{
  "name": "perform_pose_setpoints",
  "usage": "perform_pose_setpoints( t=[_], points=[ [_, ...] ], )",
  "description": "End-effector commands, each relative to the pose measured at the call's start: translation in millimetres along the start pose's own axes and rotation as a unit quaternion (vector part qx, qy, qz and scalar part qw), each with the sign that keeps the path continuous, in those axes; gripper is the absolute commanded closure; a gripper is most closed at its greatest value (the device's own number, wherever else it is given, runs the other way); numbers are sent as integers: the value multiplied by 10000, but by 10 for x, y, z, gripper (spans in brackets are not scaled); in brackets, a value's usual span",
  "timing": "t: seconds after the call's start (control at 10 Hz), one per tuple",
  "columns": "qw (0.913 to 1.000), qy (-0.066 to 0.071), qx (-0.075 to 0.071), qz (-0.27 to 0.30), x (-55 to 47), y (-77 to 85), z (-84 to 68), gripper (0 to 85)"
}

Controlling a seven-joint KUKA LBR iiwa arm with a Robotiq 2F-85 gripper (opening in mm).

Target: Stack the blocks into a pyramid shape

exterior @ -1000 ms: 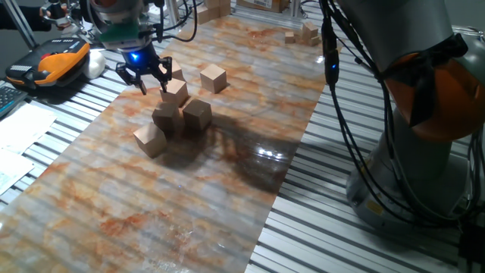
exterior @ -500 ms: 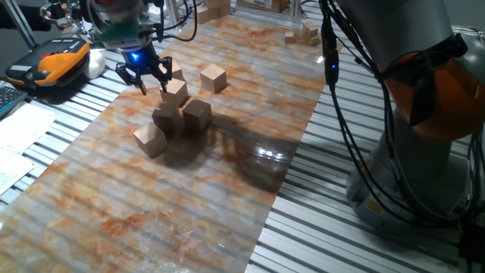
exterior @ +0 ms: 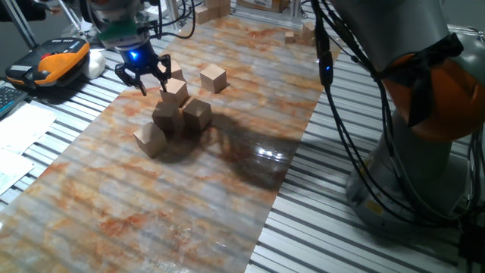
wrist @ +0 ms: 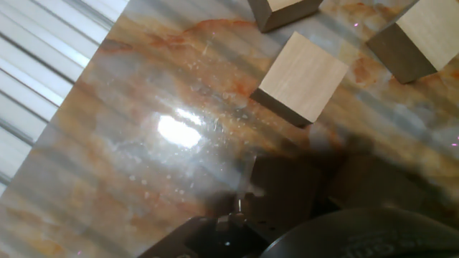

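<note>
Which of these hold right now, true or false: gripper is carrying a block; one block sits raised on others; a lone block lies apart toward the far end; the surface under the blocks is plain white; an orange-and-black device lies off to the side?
1. The gripper is carrying a block. False: its fingers are spread with nothing between them.
2. One block sits raised on others. False: the blocks all rest on the mat.
3. A lone block lies apart from the cluster. True.
4. The mat under the blocks is plain white. False: it is marbled grey and orange.
5. An orange-and-black device lies beside the mat. True.
</note>
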State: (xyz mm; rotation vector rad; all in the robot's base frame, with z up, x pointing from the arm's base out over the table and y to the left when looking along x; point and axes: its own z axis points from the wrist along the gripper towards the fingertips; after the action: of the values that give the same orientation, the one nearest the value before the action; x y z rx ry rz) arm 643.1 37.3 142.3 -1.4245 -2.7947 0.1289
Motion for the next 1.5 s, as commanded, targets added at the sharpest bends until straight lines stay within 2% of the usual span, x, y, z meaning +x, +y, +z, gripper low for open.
perform_pose_setpoints(
  t=[0.0,0.1,0.3,0.4,0.5,0.6,0.8,1.4],
  points=[
    [10000,83,-4,-30,1,2,0,340],
    [9998,181,-35,-67,1,2,0,340],
    [9995,269,-81,-157,1,2,0,340],
    [9991,342,-179,-182,1,2,0,340],
    [9990,351,-202,-181,1,2,0,340],
    [9992,303,-172,-187,1,2,0,510],
    [9994,226,-135,-214,1,2,0,510],
    [9992,239,-197,-252,3,3,0,510]
  ],
)
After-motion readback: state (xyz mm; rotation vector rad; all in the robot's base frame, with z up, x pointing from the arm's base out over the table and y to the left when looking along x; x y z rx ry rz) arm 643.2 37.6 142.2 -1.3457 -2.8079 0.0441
